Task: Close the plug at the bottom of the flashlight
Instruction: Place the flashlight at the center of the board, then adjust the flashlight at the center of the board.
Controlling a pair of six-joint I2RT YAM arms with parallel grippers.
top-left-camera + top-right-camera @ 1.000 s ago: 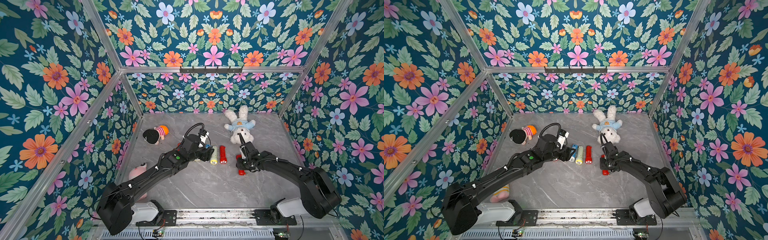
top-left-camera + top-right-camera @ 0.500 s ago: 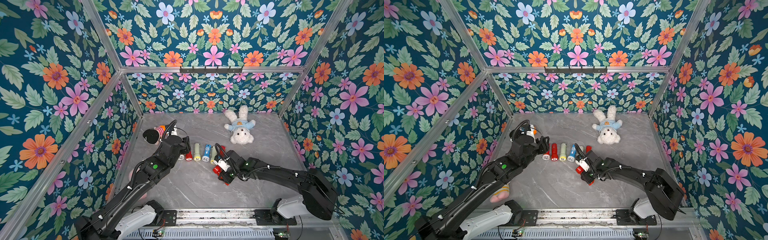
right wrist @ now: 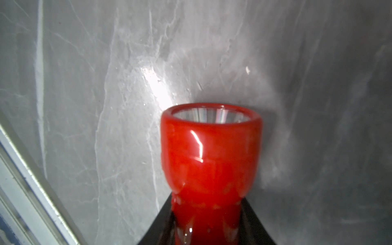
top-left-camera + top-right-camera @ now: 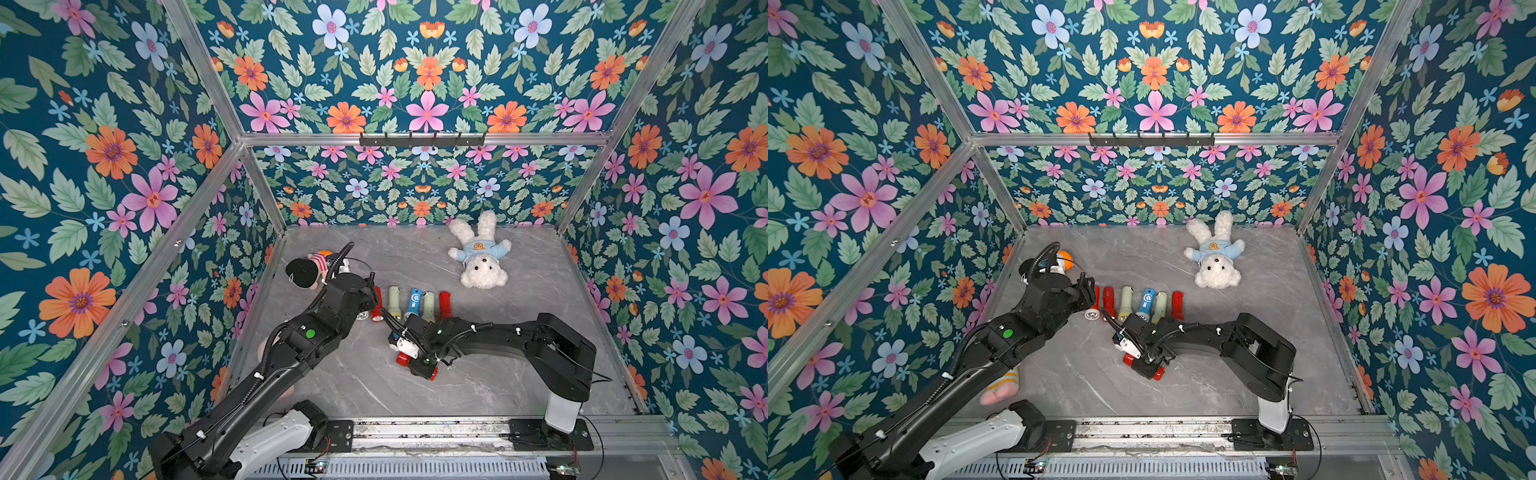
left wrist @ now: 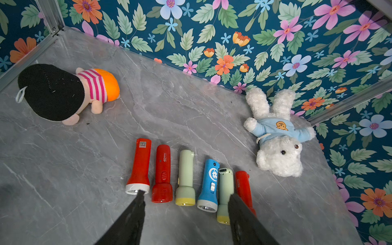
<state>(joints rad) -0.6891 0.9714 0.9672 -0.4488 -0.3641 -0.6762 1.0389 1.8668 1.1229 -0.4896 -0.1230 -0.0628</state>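
Right wrist view: the right gripper (image 3: 209,222) pinches the red flashlight (image 3: 210,152), now carried clear of the row (image 5: 185,176). The left gripper (image 5: 185,194), spread, has swung over just before that row, so closing the plug looks next.

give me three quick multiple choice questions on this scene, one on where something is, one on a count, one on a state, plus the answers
1. Where does the white plush rabbit lie on the table?
A. beyond the row of flashlights, near the back wall
B. between the two arm bases
C. on top of the flashlights

2. How many flashlights lie in that row in the left wrist view?
A. four
B. six
C. eight

3. What state is the right hand in?
A. open and empty
B. shut on a red flashlight
C. out of every view

Answers:
1 A: both top views show it past the row, close to the back wall.
2 B: three red, two pale green and one blue lie side by side.
3 B: the right wrist view shows the red body clamped between its fingers.
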